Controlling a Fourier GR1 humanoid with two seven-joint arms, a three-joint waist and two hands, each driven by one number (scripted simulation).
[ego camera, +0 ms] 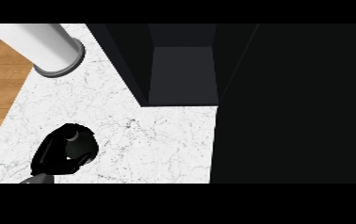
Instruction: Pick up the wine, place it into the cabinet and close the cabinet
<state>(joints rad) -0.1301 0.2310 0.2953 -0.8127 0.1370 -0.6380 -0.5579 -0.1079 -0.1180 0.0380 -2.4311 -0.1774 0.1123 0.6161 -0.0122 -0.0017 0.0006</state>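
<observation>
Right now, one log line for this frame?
black left hand: low-left, fingers curled, holding the wine bottle | right hand: unseen | dark open cabinet: nothing visible inside | wine: in left hand

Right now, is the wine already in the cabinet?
I can see the wine bottle in the left hand. The cabinet stands open and its inside looks dark and bare. The left hand sits low over the marble counter. The right hand is out of view. Placing and closing seem left.

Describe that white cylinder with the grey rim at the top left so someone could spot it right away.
Start from the white marble counter beside the open dark cabinet. At its far left corner stands the white cylinder, its grey rim against the counter. It is the only pale, round object here; the left hand is black.
</observation>
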